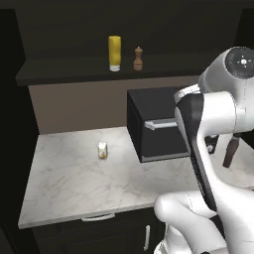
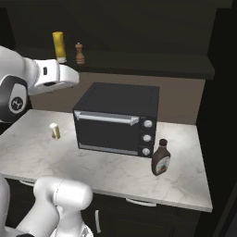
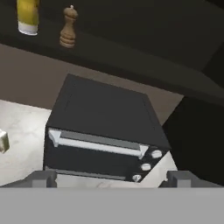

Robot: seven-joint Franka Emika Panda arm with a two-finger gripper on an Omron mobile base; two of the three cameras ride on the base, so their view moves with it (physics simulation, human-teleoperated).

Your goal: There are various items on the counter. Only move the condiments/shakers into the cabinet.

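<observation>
A yellow squeeze bottle (image 1: 114, 53) (image 2: 58, 46) (image 3: 27, 17) and a small brown pepper shaker (image 1: 138, 58) (image 2: 80, 53) (image 3: 68, 27) stand side by side on the dark cabinet shelf (image 1: 74, 74) (image 2: 139, 62) (image 3: 131, 65). The taller dark brownish bottle (image 2: 161, 158) (image 1: 230, 151) stands on the marbled counter (image 1: 74, 183) (image 2: 115, 178), right of the toaster oven. The white-and-yellow packet (image 1: 102, 150) (image 2: 55, 131) (image 3: 3, 141) stands left of the oven. My gripper (image 3: 111, 178) is open and holds nothing. It hangs in the air in front of the oven, well above its top.
A black toaster oven (image 1: 154, 131) (image 2: 115, 120) (image 3: 105, 131) with a silver handle stands mid-counter under the shelf. A dark tall wall (image 2: 222, 115) closes the right end. My white arm (image 1: 218, 149) blocks the right side of the left base view.
</observation>
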